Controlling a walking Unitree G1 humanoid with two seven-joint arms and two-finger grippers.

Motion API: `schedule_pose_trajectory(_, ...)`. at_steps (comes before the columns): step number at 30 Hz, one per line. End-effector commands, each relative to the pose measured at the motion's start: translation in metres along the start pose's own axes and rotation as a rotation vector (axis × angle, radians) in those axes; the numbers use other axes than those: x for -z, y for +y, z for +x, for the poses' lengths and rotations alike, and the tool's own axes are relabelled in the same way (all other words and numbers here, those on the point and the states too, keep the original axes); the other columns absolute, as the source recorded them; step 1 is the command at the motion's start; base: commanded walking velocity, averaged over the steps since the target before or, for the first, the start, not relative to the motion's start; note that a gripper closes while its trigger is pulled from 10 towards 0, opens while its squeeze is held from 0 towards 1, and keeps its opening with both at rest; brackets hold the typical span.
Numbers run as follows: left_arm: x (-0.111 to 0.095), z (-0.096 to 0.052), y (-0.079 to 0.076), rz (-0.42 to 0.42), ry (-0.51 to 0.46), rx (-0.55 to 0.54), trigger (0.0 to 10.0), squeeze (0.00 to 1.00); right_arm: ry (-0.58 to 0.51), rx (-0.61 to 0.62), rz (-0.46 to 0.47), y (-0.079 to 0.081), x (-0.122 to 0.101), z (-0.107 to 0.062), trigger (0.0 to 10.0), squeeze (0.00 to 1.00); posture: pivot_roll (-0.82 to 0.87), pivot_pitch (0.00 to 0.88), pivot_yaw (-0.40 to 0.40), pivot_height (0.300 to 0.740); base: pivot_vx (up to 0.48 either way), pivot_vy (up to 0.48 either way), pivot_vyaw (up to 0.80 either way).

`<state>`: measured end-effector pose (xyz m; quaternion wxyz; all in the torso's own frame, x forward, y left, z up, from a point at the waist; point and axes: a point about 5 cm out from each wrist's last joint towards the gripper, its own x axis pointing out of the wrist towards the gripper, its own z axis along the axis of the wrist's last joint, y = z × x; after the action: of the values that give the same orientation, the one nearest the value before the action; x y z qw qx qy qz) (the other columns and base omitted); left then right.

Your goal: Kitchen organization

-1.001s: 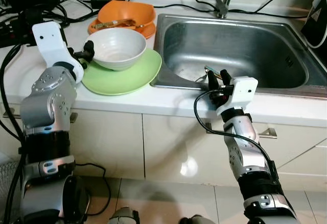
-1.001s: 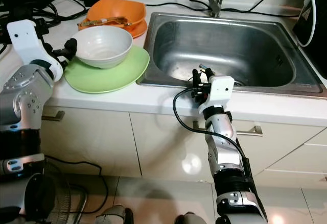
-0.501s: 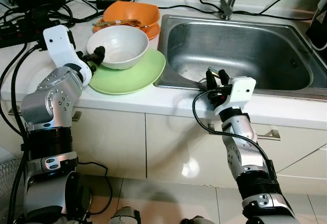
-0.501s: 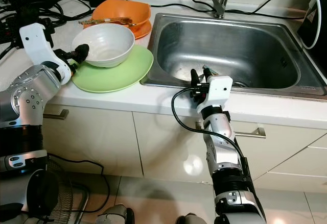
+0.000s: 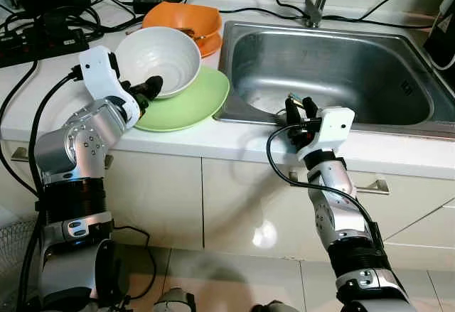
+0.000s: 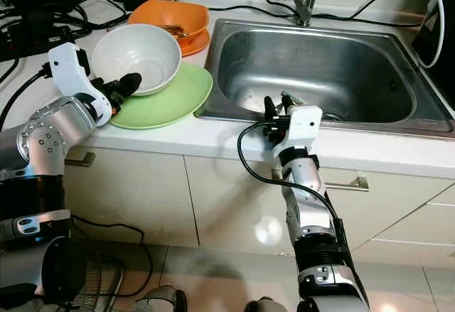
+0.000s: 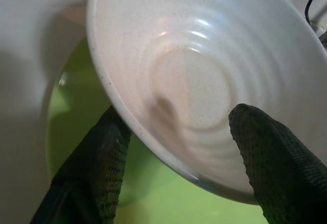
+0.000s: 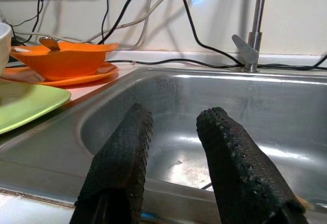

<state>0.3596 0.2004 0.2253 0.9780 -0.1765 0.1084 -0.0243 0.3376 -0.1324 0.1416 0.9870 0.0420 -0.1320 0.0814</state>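
A white bowl [image 5: 160, 56] leans tilted above a green plate [image 5: 193, 103] on the counter left of the sink [image 5: 334, 63]. My left gripper [image 5: 146, 88] is open around the bowl's near rim. In the left wrist view one finger [image 7: 110, 168] lies under the bowl [image 7: 204, 71] and the other inside it, with the plate [image 7: 76, 122] below. My right gripper [image 5: 298, 106] hovers at the sink's front edge, open, nothing between its fingers [image 8: 120, 168].
An orange bowl [image 5: 186, 19] holding a spoon sits on an orange plate behind the white bowl. Black cables and a power strip [image 5: 43, 38] crowd the counter's back left. A faucet [image 5: 316, 3] rises behind the steel sink. Cabinet fronts and a tiled floor lie below.
My left gripper moved right along the bowl's rim and is still open around it. The white bowl has tipped up off the green plate. The right arm stayed put.
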Motion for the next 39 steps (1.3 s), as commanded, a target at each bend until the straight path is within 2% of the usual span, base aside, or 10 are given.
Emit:
schedule_pose_trajectory(1,-0.001,-0.002,-0.002,0.002,-0.01,0.008,0.0,0.0,0.015,0.004,0.005,0.0,0.002,0.001,10.0,0.0,0.07,0.046,0.003,0.718,0.0,0.0,0.0)
schedule_pose_trajectory(22,0.006,-0.008,0.0,-0.02,-0.024,-0.026,0.0,0.0,0.034,0.001,0.007,0.001,0.004,0.001,10.0,0.0,0.08,0.071,-0.006,0.718,0.0,0.0,0.0)
schedule_pose_trajectory(30,0.002,-0.009,-0.008,-0.062,-0.097,0.006,0.0,0.0,0.035,0.003,0.006,0.001,0.004,0.002,10.0,0.0,0.07,0.071,-0.009,0.718,0.0,0.0,0.0)
schedule_pose_trajectory(33,-0.005,-0.01,-0.011,-0.1,-0.171,0.022,0.0,0.0,0.037,0.001,0.006,0.002,0.005,0.002,10.0,0.0,0.07,0.071,-0.009,0.718,0.0,0.0,0.0)
schedule_pose_trajectory(39,-0.011,-0.011,-0.012,-0.138,-0.252,0.033,0.0,0.0,0.039,-0.001,0.006,0.004,0.004,0.003,10.0,0.0,0.08,0.073,-0.012,0.718,0.0,0.0,0.0)
